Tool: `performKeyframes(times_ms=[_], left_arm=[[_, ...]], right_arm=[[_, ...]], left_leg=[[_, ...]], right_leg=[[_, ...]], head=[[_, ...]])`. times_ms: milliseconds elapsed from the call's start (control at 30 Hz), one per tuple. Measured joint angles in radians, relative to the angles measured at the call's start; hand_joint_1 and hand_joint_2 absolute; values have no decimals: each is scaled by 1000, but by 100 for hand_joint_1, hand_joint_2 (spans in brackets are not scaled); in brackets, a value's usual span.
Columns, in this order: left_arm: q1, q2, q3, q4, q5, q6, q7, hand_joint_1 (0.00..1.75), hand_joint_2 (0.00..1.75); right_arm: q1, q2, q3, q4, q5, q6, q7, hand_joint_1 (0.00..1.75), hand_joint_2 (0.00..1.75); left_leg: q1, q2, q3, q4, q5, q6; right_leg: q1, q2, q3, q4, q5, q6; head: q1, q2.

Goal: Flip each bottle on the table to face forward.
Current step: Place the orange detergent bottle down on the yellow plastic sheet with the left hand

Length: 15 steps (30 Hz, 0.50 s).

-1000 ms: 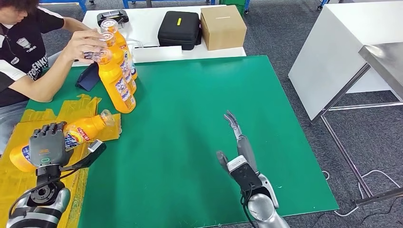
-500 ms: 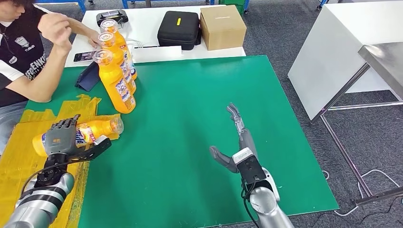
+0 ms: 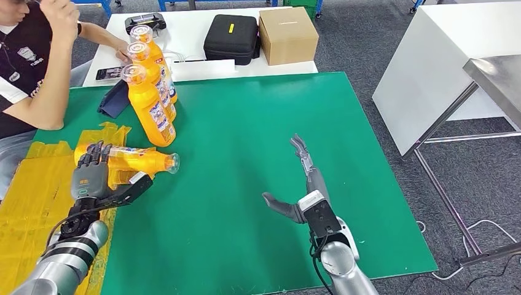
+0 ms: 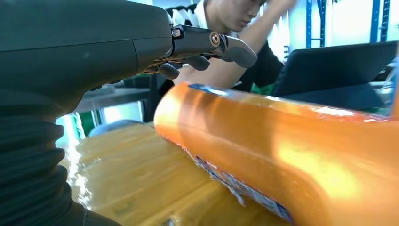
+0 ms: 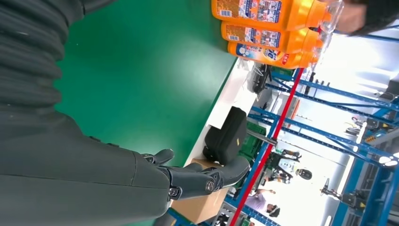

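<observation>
I see my left hand (image 3: 92, 178) at the left side of the green mat (image 3: 246, 153), its fingers open and stretched out by an orange bottle (image 3: 132, 160) that lies on its side. The bottle runs across in front of me, its clear cap end pointing right, out past the hand and over the mat; its base end is on the yellow plastic sheet (image 3: 31, 196). In the left wrist view the bottle (image 4: 291, 155) sits right beside the palm with the fingers (image 4: 211, 44) stretched out above it, so I log this hand as released.

My right hand (image 3: 304, 190) is over bare mat, well apart from every bottle. Its fingers are stretched forward, thumb out to the left, holding nothing: released.

Three upright bottles (image 3: 147, 92) stand in a tight row at the mat's far left, touching one another, labels toward the right. In the right wrist view the same three (image 5: 268, 30) show stacked side by side.

A person (image 3: 31, 61) sits at the far left, one hand raised. Behind the mat, a white table (image 3: 184, 34) carries a black case (image 3: 231, 38) and a cardboard box (image 3: 287, 34).
</observation>
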Motion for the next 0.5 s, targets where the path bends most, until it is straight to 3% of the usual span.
performKeyframes(times_ms=[300, 367, 433, 500], left_arm=[[6, -27, 12, 3, 69, 20, -37, 0, 175], [15, -33, 17, -4, 121, 17, -75, 0, 175], [40, -47, 28, -44, 261, -20, -175, 0, 175], [91, -71, 36, -141, 488, -126, -302, 0, 175]], right_arm=[[0, 0, 0, 13, -4, 0, -1, 0, 175], [1, 0, 0, 15, -10, -1, -2, 0, 87], [7, 0, -1, 15, -24, -2, -9, 0, 0], [22, 0, -4, 9, -46, -4, -25, 0, 0]], left_leg=[[0, 0, 0, 0, 0, 0], [0, 0, 0, 0, 0, 0], [0, 0, 0, 0, 0, 0], [0, 0, 0, 0, 0, 0]], right_leg=[[0, 0, 0, 0, 0, 0], [0, 0, 0, 0, 0, 0], [0, 0, 0, 0, 0, 0], [0, 0, 0, 0, 0, 0]], head=[[0, 0], [0, 0], [0, 0], [0, 0]])
